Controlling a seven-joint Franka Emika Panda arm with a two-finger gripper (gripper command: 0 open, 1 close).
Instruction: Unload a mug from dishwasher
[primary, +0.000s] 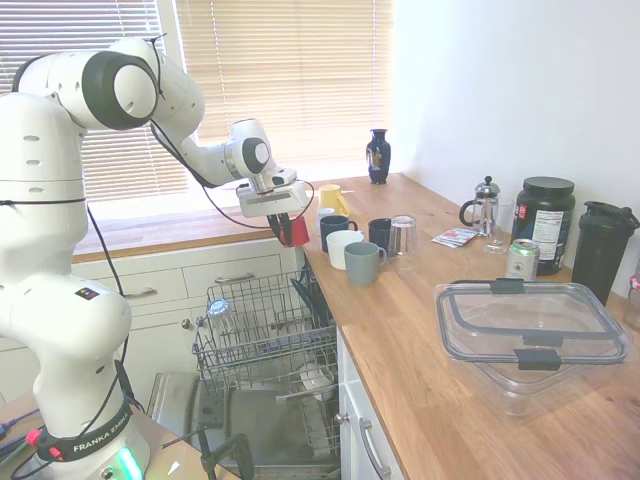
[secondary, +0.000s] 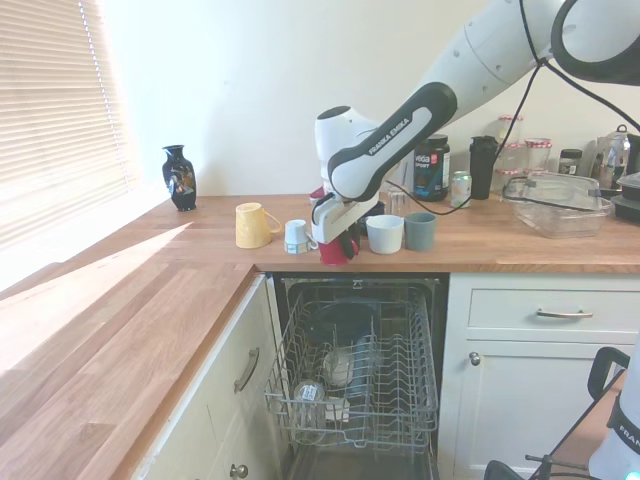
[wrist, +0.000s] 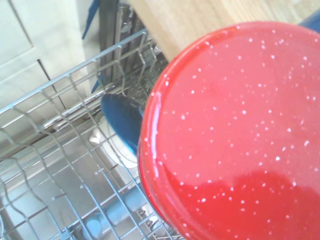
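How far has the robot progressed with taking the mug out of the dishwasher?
Done: the red mug is out of the dishwasher rack, lifted to counter level. In hand: the hand grips it at the wooden counter edge. Left: set it down beside the other mugs and release.

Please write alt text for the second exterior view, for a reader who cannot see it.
A white robot arm's gripper holds a red mug at the front edge of a wooden countertop, above the open dishwasher with its wire rack pulled out. A yellow mug and other mugs stand nearby.
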